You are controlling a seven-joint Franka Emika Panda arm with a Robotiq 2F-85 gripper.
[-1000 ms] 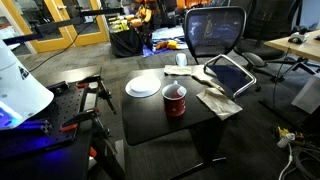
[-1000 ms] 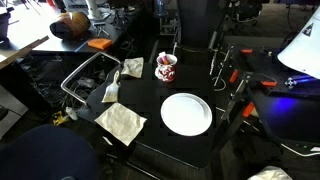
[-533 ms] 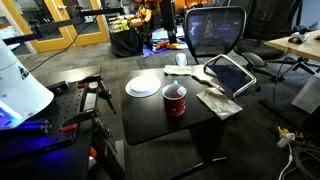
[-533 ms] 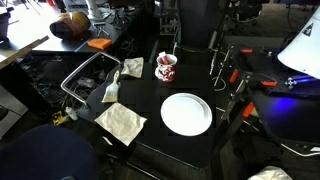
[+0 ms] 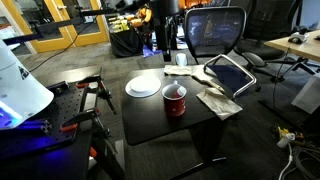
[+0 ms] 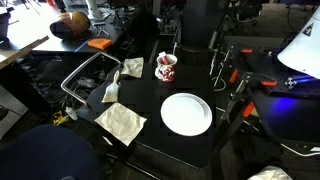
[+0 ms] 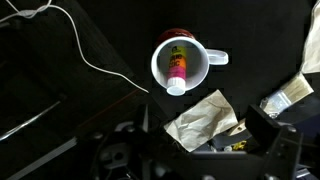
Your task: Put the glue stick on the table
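The glue stick (image 7: pixel 177 68), with a pink and yellow label and a white cap, stands inside the red mug (image 7: pixel 203 50), which is white inside. The mug stands on the small dark table in both exterior views (image 5: pixel 175 100) (image 6: pixel 165 67). The table (image 5: pixel 150 115) (image 6: pixel 150 115) is nearly black. My gripper (image 7: pixel 200 150) hangs above the mug and a crumpled napkin (image 7: pixel 205 118). Its dark fingers are spread wide and hold nothing. The dark arm (image 5: pixel 167 30) is high over the table's far edge.
A white plate (image 5: pixel 143 86) (image 6: pixel 186 113) lies beside the mug. Napkins (image 5: pixel 215 103) (image 6: pixel 120 122) and a chair's metal armrest (image 5: pixel 230 75) (image 6: pixel 90 75) lie along one table edge. An office chair (image 5: pixel 215 30) stands behind it. Red-handled clamps (image 5: pixel 95 90) stick up beside the table.
The arm has shifted a little at the top of an exterior view. The mug, plate and napkins have not moved.
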